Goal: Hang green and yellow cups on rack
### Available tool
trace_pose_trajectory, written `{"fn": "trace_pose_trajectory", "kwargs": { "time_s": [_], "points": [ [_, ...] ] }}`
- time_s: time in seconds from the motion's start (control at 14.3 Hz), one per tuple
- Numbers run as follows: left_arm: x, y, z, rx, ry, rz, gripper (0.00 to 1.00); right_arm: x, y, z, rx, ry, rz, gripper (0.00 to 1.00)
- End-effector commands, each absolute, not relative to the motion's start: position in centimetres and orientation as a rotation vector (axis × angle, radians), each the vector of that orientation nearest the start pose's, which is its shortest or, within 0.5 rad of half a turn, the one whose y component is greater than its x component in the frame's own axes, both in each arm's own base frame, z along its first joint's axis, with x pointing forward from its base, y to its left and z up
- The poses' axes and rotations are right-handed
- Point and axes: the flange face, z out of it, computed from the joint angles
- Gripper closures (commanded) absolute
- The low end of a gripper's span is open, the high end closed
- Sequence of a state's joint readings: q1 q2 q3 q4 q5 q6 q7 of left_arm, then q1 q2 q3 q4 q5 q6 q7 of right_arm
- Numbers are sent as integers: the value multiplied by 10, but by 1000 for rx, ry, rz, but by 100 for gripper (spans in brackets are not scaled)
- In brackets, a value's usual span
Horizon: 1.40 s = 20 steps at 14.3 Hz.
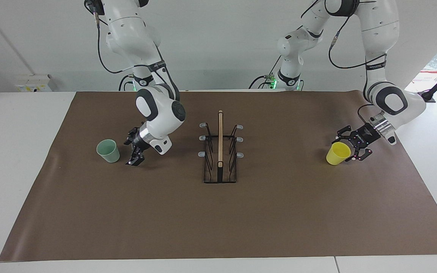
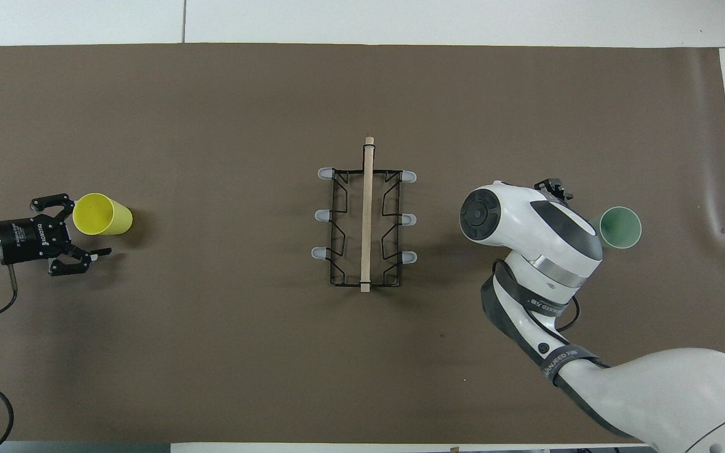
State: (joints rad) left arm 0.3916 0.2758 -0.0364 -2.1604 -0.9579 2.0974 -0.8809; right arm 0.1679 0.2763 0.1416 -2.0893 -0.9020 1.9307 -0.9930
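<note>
While both cups stand upright on the brown mat [image 1: 241,220] that covers the bench [image 1: 21,159], neither is held. The green cup [image 1: 108,150] sits toward the right arm's end of the bench, mouth up, well apart from the rack [image 1: 220,151]. The right gripper [image 1: 135,149] hangs low over the mat between that cup and the rack, just beside the cup but apart from it; its jaws are spread and point downward, with nothing between them. In the overhead view the arm's white wrist hides most of this gripper, and only a black tip shows above the wrist housing.

The yellow cup [image 1: 338,153] stands toward the left arm's end of the bench, likewise well apart from the rack. The left gripper [image 1: 356,149] is right at the cup's side away from the rack, its jaws spread wide. In the overhead view one finger [image 2: 54,201] lies close by the cup's rim and the other [image 2: 82,258] reaches out over the mat clear of the cup; whether any finger touches the cup I cannot tell.

The rack stands at the middle of the mat, its light-wood top bar [image 2: 367,214] running away from the robots, three grey-tipped prongs on each side, all bare.
</note>
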Motion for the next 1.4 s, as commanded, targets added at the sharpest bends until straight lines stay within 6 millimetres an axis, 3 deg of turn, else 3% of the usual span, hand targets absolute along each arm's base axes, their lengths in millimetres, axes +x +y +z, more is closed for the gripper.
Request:
{"fn": "trace_pose_trajectory", "kwargs": {
  "time_s": [0.0,0.35,0.42,0.49,0.56,0.77,0.91,1.05,1.19,1.33],
  "points": [
    [514,138,261,1364,1979,-580,0,527,108,276,1483,1951,-791,1],
    [524,111,256,1372,1973,-526,0,523,109,259,1430,1914,-785,0],
    [528,105,256,1388,1966,-520,5,519,109,253,1450,1893,-783,0],
    [530,102,257,1398,1962,-513,60,518,107,252,1457,1875,-777,0],
    [534,103,261,1407,1951,-497,100,516,103,249,1462,1861,-780,0],
    [552,95,288,1452,1890,-442,100,514,93,246,1469,1827,-779,0],
    [559,89,322,1471,1856,-402,100,514,92,245,1441,1826,-771,0],
    [561,68,354,1592,1856,-369,100,516,84,245,1426,1816,-772,0],
    [575,39,384,1747,1855,-320,100,516,81,244,1425,1814,-776,0],
    [588,-1,407,1870,1855,-269,100,514,74,242,1428,1810,-788,0]
  ]
}}
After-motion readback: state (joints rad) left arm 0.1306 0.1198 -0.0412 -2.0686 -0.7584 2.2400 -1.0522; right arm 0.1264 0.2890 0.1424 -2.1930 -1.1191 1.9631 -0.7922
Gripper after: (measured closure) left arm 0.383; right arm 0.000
